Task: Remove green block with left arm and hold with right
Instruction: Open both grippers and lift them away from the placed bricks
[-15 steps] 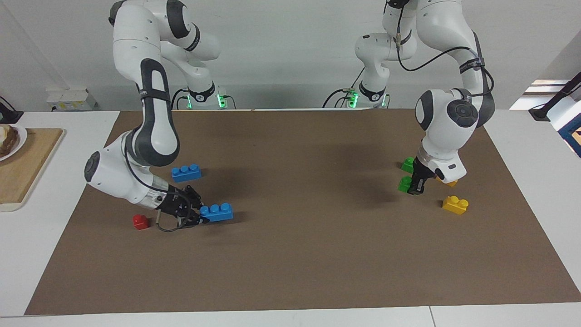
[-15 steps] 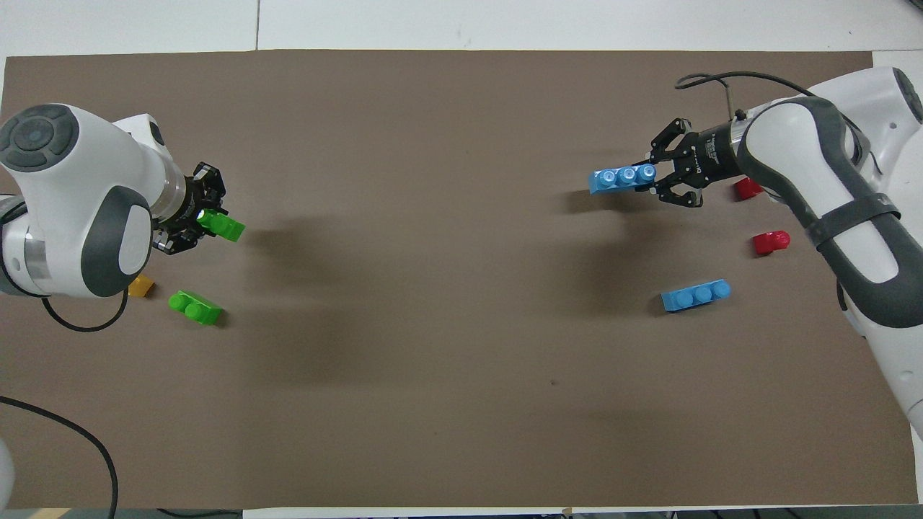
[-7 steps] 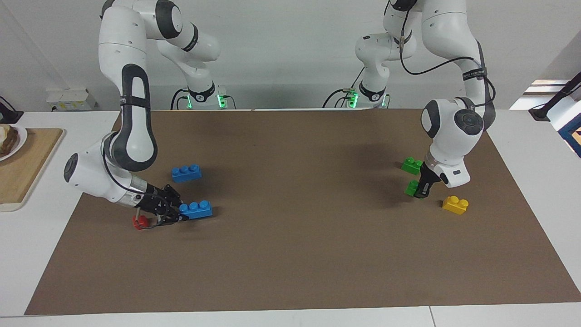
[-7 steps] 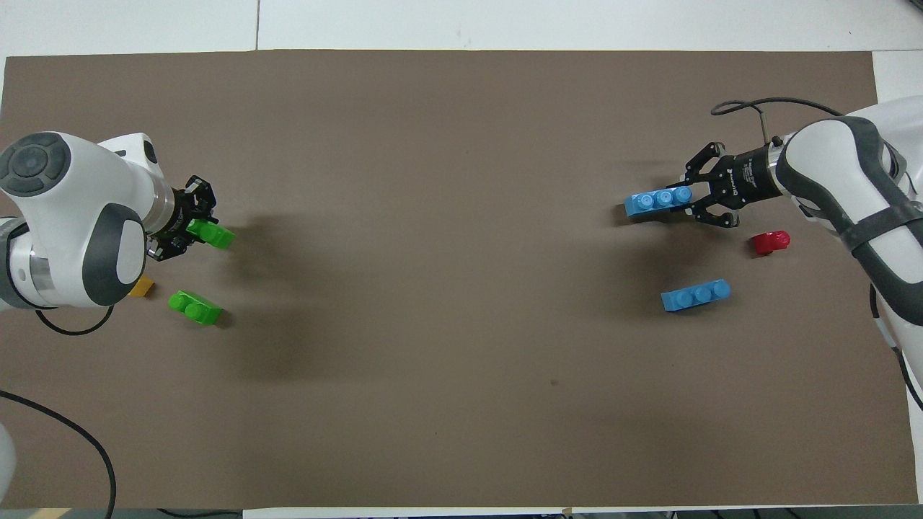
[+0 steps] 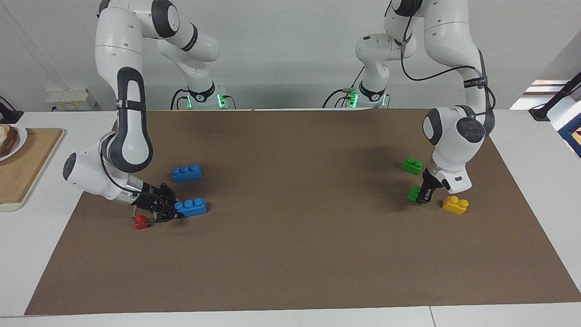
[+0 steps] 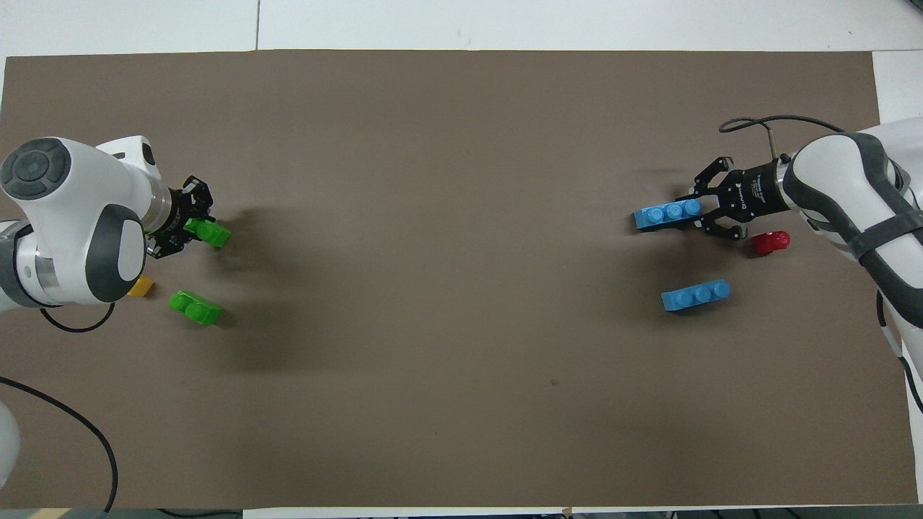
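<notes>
My left gripper (image 5: 420, 196) is shut on one end of a small green block (image 5: 413, 192) and holds it low over the brown mat, beside a yellow block (image 5: 455, 204). In the overhead view the left gripper (image 6: 189, 232) holds the same green block (image 6: 209, 233). My right gripper (image 5: 175, 211) is shut on the end of a blue three-stud block (image 5: 191, 206), low at the mat beside a red block (image 5: 140, 221). In the overhead view the right gripper (image 6: 698, 214) shows with its blue block (image 6: 667, 215).
A second green block (image 5: 411, 165) lies nearer the robots than the held one. A second blue block (image 5: 186, 173) lies nearer the robots than the right gripper. A wooden board (image 5: 22, 168) lies off the mat at the right arm's end.
The right gripper carried the blue block toward the right arm's end and down beside the red block. The left gripper carried the green block lower, closer to the yellow block.
</notes>
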You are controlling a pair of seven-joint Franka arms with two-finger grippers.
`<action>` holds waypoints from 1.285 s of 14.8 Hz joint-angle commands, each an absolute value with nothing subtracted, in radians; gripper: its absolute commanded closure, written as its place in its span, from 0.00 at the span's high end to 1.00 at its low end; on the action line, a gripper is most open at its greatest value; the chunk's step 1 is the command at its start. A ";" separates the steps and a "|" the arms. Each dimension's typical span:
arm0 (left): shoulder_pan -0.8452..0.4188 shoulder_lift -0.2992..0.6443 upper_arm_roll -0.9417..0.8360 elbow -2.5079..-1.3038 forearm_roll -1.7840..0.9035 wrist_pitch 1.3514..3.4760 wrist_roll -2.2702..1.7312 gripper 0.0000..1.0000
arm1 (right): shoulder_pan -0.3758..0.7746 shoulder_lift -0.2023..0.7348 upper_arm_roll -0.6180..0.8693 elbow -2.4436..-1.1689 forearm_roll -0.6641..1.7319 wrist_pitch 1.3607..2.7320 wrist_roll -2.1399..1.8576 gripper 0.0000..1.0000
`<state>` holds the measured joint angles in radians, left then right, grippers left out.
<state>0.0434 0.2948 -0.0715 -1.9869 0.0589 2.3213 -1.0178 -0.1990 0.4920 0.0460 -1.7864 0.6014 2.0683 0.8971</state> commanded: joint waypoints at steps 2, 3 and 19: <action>0.058 0.295 -0.078 -2.022 0.046 2.390 -0.983 0.00 | -0.212 0.460 0.058 -1.838 0.581 2.105 0.861 0.00; 0.058 0.293 -0.078 -2.032 0.046 2.401 -0.974 0.00 | -0.222 0.460 0.058 -1.842 0.581 2.105 0.844 0.00; 0.060 0.235 -0.075 -1.936 0.058 2.266 -0.745 1.00 | -0.126 0.339 0.066 -1.732 0.320 2.043 0.947 0.97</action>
